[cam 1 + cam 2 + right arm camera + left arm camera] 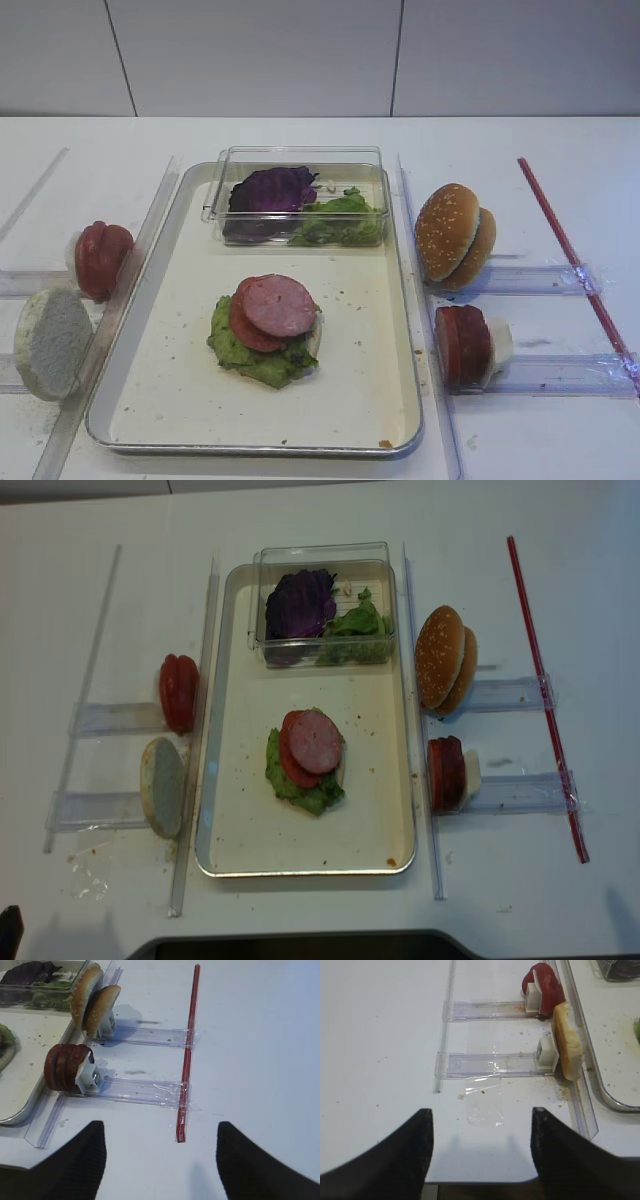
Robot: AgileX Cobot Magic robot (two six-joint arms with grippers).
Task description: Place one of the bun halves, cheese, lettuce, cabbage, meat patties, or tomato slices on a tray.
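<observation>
On the silver tray point(402, 300) lies a stack of green lettuce point(262, 360) topped by a tomato slice and a pinkish meat patty point(278, 305). Left of the tray, tomato slices point(100, 258) and a pale-faced bun half point(52, 342) stand upright in clear holders. To its right stand sesame bun halves point(455, 237) and meat patties point(462, 345). My right gripper point(161, 1125) is open over bare table, near the patties point(62, 1067). My left gripper point(481, 1110) is open at the table's front edge, short of the bun half point(567, 1045). Neither holds anything.
A clear plastic box point(300, 165) at the tray's far end holds purple cabbage point(270, 190) and lettuce point(345, 218). A red strip point(570, 255) lies taped along the right side. Clear plastic rails point(490, 1065) run beside both tray edges.
</observation>
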